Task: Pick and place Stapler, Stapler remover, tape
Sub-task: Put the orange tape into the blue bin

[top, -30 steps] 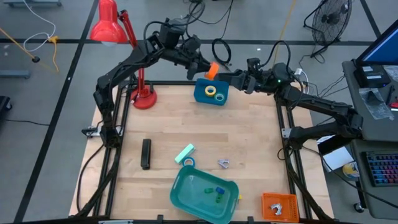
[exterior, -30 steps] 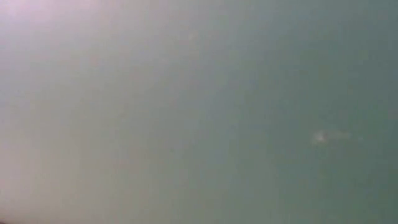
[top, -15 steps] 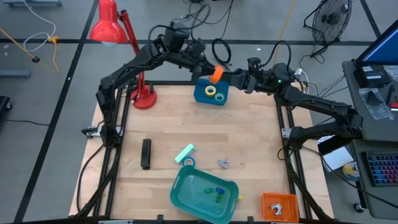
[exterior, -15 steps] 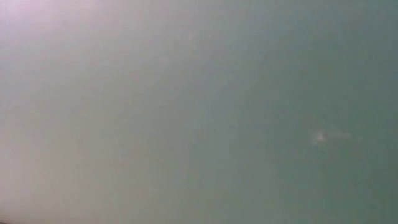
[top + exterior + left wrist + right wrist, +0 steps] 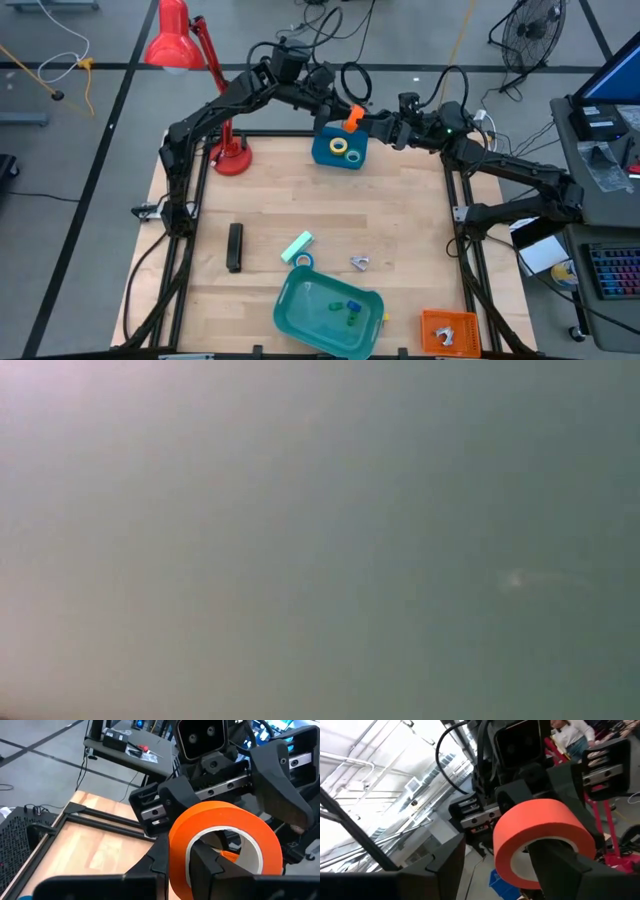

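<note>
My left gripper is shut on the orange tape roll, high above the blue box at the table's far edge. My right gripper is open and faces it. Its fingers stand about the roll; whether they touch it, I cannot tell. A yellow roll and a green roll lie on the box. The black stapler, a blue roll and the grey staple remover lie flat on the table. My left gripper pinches the wall of the orange roll, with one finger inside the hole and the other outside. The roll is lifted clear above the blue box and stands on edge between the two grippers.
A red desk lamp stands at the far left corner. A mint-green block lies beside the blue roll. A teal tray with small coloured cubes sits at the near edge, an orange holder at the near right. The low view shows only blur.
My left gripper has carried the orange roll a little toward the table's right, closer to my right gripper, staying shut on it.
</note>
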`<state>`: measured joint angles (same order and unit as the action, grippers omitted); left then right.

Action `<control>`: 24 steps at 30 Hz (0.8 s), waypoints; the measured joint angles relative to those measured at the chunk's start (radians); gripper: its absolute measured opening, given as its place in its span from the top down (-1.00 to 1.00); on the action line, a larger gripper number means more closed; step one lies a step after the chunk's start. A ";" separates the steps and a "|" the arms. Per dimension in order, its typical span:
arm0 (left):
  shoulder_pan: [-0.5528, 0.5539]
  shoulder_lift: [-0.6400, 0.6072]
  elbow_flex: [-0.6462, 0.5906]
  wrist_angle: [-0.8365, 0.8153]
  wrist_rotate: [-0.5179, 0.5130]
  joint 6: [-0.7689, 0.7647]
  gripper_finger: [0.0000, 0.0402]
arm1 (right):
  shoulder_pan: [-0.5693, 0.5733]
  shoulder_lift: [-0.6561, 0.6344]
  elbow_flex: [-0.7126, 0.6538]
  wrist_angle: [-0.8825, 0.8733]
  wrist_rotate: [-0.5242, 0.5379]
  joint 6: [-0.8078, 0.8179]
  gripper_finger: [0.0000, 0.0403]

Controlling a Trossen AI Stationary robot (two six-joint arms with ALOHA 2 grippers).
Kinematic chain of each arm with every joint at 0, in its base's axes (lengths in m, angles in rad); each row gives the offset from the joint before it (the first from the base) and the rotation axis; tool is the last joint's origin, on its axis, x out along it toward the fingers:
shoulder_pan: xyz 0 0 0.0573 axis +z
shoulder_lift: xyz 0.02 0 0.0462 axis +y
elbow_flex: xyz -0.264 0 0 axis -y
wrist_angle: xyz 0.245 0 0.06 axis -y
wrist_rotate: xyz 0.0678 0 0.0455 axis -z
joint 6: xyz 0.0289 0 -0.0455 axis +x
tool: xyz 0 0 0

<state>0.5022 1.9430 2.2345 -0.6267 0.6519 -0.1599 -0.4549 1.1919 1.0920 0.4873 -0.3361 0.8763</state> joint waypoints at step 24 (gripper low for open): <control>0.076 -0.051 -0.002 -0.507 -0.120 0.054 0.20 | 0.010 -0.021 0.002 -0.116 0.050 -0.034 0.85</control>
<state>0.5780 1.8920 2.2330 -1.1333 0.5319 -0.1059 -0.4454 1.1705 1.0940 0.3714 -0.2860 0.8421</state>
